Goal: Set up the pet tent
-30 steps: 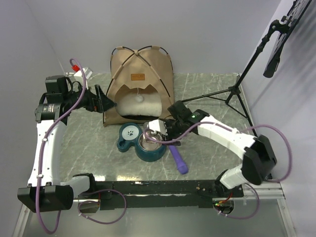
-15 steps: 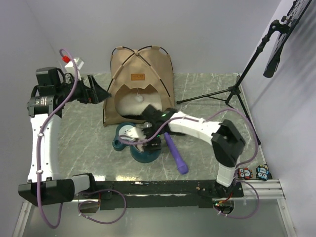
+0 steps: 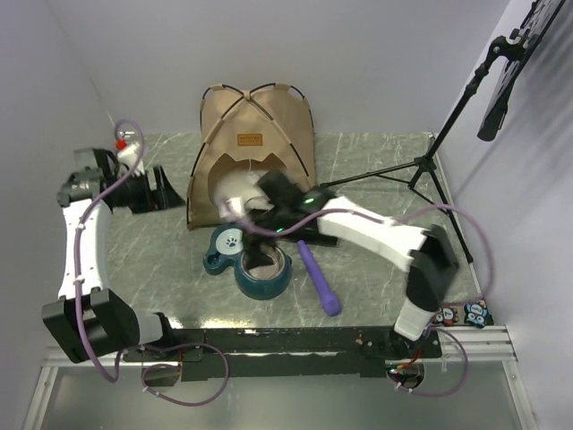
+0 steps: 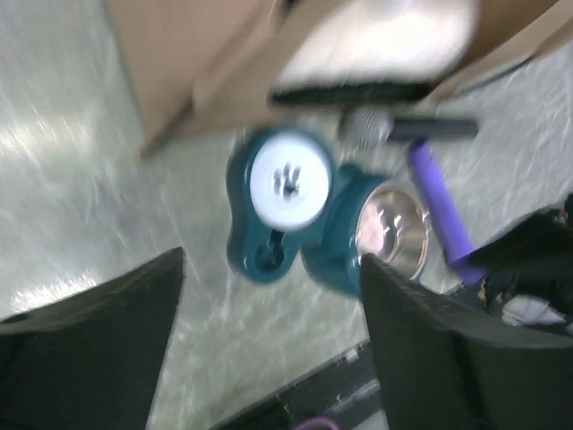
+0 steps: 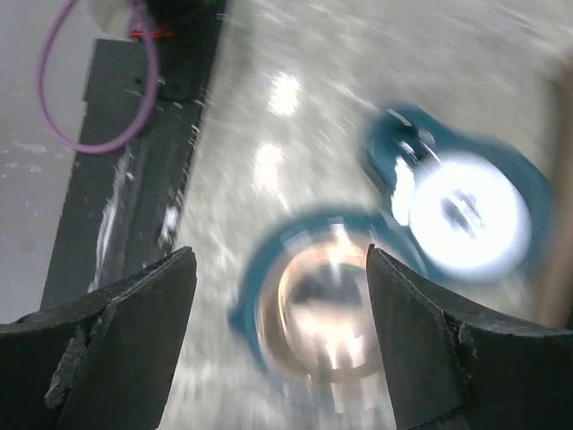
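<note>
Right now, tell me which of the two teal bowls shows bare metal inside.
The larger bowl, next to the purple brush: its shiny metal lining is open to view. The smaller bowl is capped by a white paw-print disc.

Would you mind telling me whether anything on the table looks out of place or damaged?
Nothing stands out. The pet tent stands upright, poles crossed; the teal feeder sits upright before it; the purple-handled tool lies flat alongside. No spill or damage shows.
</note>
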Available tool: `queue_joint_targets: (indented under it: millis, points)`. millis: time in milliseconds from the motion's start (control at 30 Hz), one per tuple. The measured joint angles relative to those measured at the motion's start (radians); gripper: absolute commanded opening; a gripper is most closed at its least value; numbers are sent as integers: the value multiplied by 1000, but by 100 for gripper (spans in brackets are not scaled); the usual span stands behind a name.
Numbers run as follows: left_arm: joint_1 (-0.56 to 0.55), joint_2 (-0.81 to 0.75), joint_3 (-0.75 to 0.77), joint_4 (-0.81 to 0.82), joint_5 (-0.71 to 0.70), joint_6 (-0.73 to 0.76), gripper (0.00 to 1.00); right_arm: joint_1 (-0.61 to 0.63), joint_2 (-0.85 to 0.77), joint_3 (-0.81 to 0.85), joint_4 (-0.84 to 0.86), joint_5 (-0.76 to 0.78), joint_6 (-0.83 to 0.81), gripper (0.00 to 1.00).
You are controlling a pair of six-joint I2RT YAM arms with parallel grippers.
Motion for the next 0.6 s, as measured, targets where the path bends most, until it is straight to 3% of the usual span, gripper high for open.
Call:
queue_joint_targets:
  millis: [167, 300, 433, 600]
  points:
    - [-48, -25, -269, 67, -72, -34, 58, -189, -233, -95, -46, 8, 18, 85]
    - [-207, -73, -365, 149, -219, -146, 40, -299, -315, -117, -81, 32, 25, 85]
    - [-401, -46, -362, 209, -361, -253, 44, -348, -339, -141, -101, 77, 26, 86]
    - [-425, 29, -364, 226, -444, -360, 48, -382, -357, -163, -116, 108, 32, 87]
